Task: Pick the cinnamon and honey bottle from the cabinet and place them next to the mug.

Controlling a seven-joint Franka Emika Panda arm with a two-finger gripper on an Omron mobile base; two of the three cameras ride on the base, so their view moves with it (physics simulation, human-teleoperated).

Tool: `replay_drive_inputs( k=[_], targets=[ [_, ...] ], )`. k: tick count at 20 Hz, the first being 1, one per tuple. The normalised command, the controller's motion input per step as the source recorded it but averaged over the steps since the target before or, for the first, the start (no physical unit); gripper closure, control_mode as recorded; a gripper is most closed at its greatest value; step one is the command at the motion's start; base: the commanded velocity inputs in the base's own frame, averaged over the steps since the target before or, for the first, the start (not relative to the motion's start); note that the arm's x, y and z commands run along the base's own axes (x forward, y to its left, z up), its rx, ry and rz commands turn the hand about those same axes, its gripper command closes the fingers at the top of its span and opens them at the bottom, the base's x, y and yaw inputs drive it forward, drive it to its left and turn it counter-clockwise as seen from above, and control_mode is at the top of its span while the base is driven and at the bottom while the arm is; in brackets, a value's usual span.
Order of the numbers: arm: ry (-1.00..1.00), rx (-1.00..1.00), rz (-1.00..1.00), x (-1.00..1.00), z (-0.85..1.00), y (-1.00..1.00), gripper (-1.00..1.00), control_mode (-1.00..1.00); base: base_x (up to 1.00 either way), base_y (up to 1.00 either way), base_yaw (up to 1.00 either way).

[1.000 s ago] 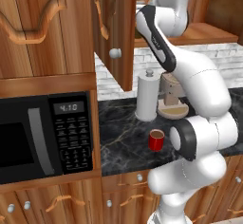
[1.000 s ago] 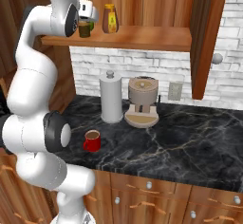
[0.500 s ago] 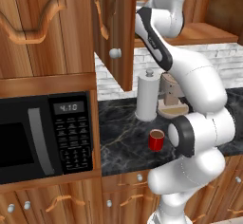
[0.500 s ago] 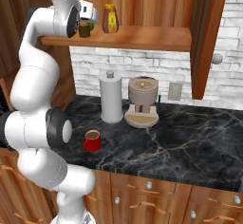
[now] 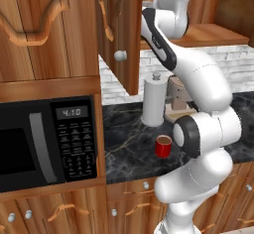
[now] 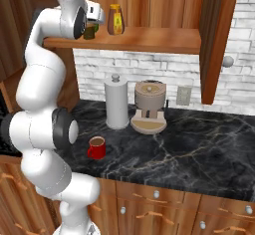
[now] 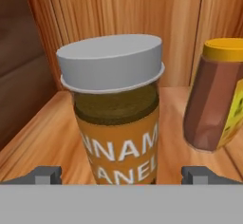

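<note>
The cinnamon, a grey-lidded jar with a yellowish label, stands upright on the cabinet shelf. My gripper is open, with one fingertip low on each side of the jar and not touching it. The honey bottle, amber with a yellow cap, stands just right of the jar. From the right base view, my gripper reaches into the cabinet at the cinnamon, with the honey bottle beside it. The red mug sits on the dark counter below, also seen as the mug.
A white paper-towel roll and a beige coffee machine stand behind the mug. The open cabinet door with its pale knob hangs at the right. A microwave sits left of the counter.
The hand has edged slightly closer to the cinnamon on the shelf. The jar, bottle and mug have not moved.
</note>
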Motion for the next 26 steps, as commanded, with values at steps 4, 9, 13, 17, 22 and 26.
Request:
replay_drive_inputs(
  k=[4,9,13,17,22,26],
  targets=[
    [0.0,0.0,0.0,0.2,0.0,0.0,-1.0,-1.0,0.0,0.0,0.0],
    [0.0,0.0,0.0,0.16,0.0,0.0,-1.0,-1.0,0.0,0.0,0.0],
    [0.0,0.0,0.0,0.13,0.0,0.0,-1.0,-1.0,0.0,0.0,0.0],
    [0.0,0.0,0.0,0.0,0.0,0.0,1.0,-1.0,0.0,0.0,0.0],
    [0.0,0.0,0.0,0.0,0.0,0.0,1.0,-1.0,0.0,0.0,0.0],
    [0.0,0.0,0.0,-0.13,0.0,0.0,1.0,-1.0,0.0,0.0,0.0]
  ],
)
